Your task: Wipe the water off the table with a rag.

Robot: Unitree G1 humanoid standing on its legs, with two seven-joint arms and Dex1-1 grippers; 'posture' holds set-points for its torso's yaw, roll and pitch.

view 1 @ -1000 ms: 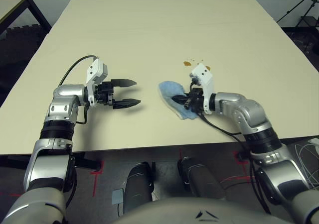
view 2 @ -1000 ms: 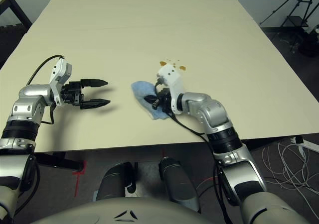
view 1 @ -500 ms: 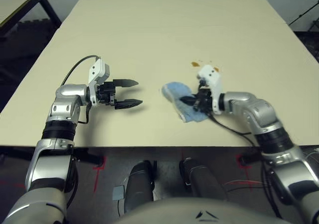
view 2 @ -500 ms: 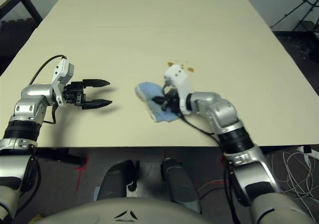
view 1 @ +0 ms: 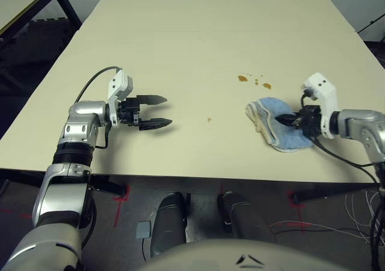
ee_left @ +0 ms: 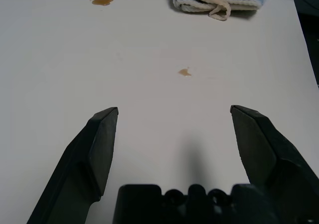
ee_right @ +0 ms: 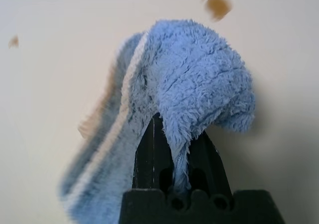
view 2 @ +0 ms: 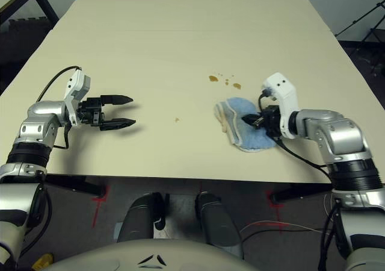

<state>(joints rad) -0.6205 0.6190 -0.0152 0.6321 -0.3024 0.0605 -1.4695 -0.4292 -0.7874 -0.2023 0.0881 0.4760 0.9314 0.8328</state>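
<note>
The right jaws (view 1: 289, 120) are gripping the rag (view 1: 278, 125). The left jaws (view 1: 170, 111) are standing open. Amber drops (view 1: 242, 78) and a small fleck (view 1: 209, 120) are still needing wiping.

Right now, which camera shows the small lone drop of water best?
The left wrist view: the drop lies uncovered between the fingertips, outline plain. Both eye views show just a tiny speck on the table; the right wrist view, a blurred spot.

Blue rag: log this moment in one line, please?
right pincer: shut on rag | left pincer: open, empty | amber drops: unwiped
</note>
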